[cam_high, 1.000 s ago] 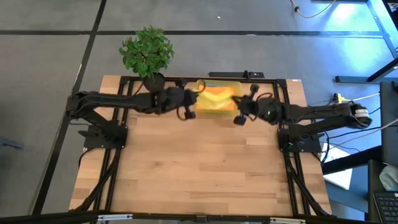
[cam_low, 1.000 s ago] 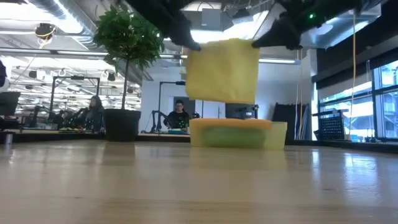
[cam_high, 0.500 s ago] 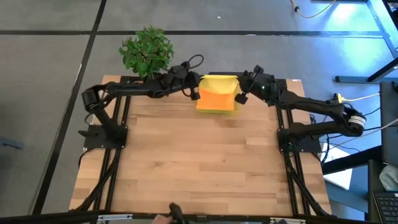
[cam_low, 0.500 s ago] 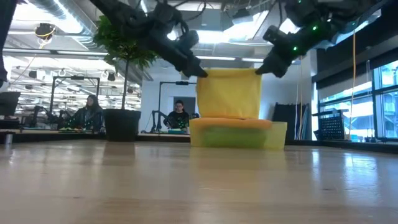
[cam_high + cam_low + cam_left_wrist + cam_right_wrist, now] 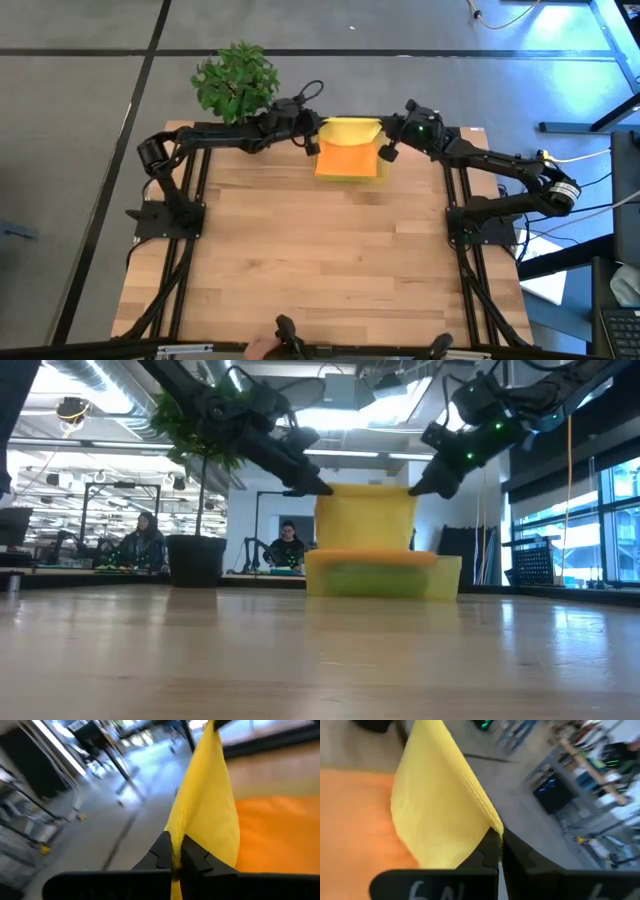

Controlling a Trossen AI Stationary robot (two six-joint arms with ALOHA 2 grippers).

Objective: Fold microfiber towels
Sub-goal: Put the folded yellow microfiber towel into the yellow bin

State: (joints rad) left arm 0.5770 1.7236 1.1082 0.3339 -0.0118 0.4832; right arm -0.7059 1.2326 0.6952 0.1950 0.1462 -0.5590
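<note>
While both arms reach over the worktop's far edge:
Left gripper (image 5: 322, 489): clamped on yellow towel (image 5: 366, 518), one top corner.
Right gripper (image 5: 413, 489): pinching other corner.
Bin (image 5: 448, 577): beneath, orange towel (image 5: 346, 160) inside.

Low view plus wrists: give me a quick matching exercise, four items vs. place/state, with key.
Items:
1. yellow towel
2. orange towel
3. yellow bin
4. potted plant

Place/state:
A. on the table's far edge, under the hanging cloth
B. at the far left corner
C. hanging by two top corners between left gripper and right gripper
D. lying on top in the bin

Pairs: 1-C, 2-D, 3-A, 4-B
</note>
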